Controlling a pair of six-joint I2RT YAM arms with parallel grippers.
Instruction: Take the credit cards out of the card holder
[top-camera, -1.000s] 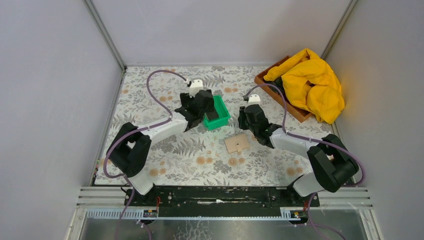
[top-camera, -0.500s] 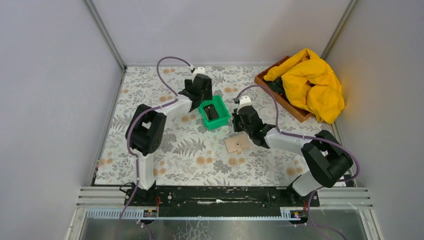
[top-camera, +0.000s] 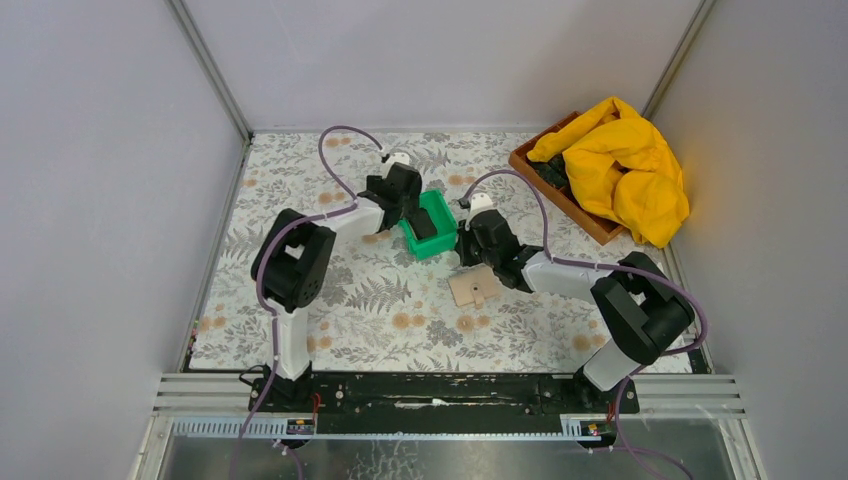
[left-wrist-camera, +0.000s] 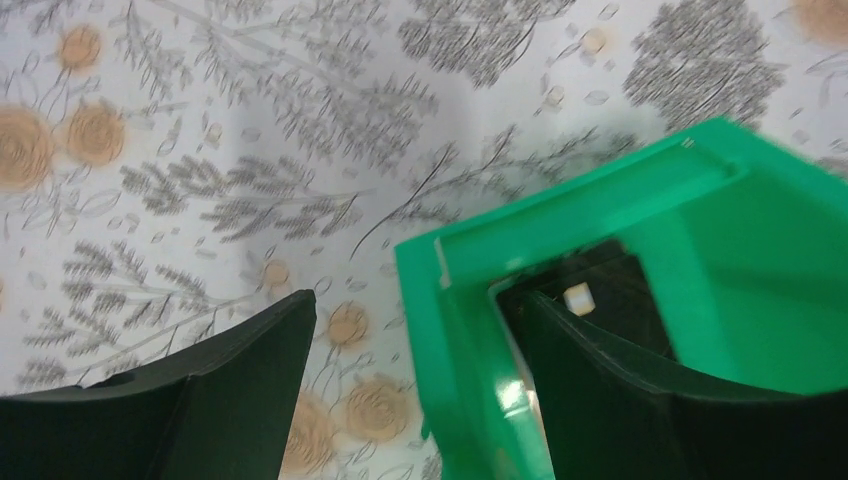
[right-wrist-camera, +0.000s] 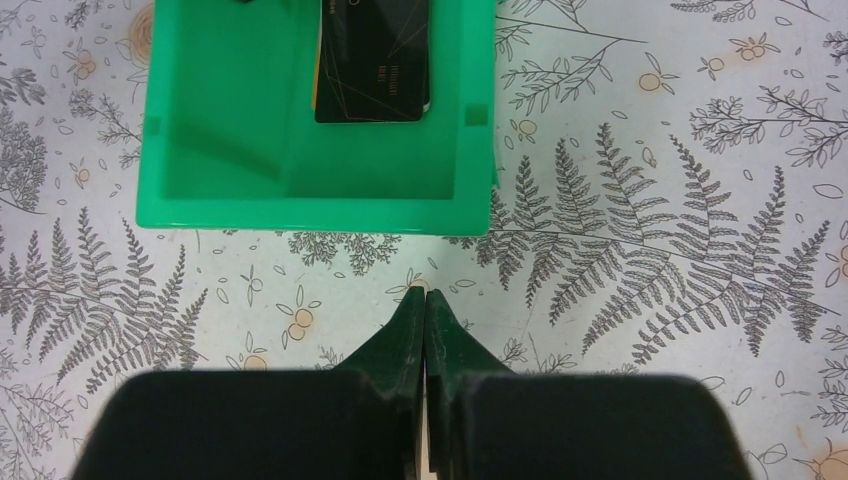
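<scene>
Left pincer (left-wrist-camera: 415, 305): fingers spread wide and gripping nothing. They straddle one wall of the green bin (left-wrist-camera: 470, 350), with one finger outside over the table and the other inside the bin.
Right pincer (right-wrist-camera: 425, 310): fingers pressed together with nothing between them. It hangs over bare table just off the bin's wall, apart from it.
Black card (right-wrist-camera: 375, 60): lies flat on the bin's floor, against the wall at 12 o'clock in the right wrist view. A thin yellowish edge shows along its 9 o'clock side; whether that is a second card cannot be told.
Green bin (top-camera: 440, 240): stands upright on the table between the two pincers. The left one is at its 10 o'clock and the right one at its 3 o'clock in the top view.
Card holder (top-camera: 473, 287): tan, lies flat on the table just at 6 o'clock of the right pincer, apart from the bin. Neither pincer touches it.
Table (top-camera: 350, 300): covered in a fern and flower print.
Wooden tray (top-camera: 590, 225): at the table's 2 o'clock corner, well apart from the arms, with a yellow cloth (top-camera: 625, 165) heaped over it.
</scene>
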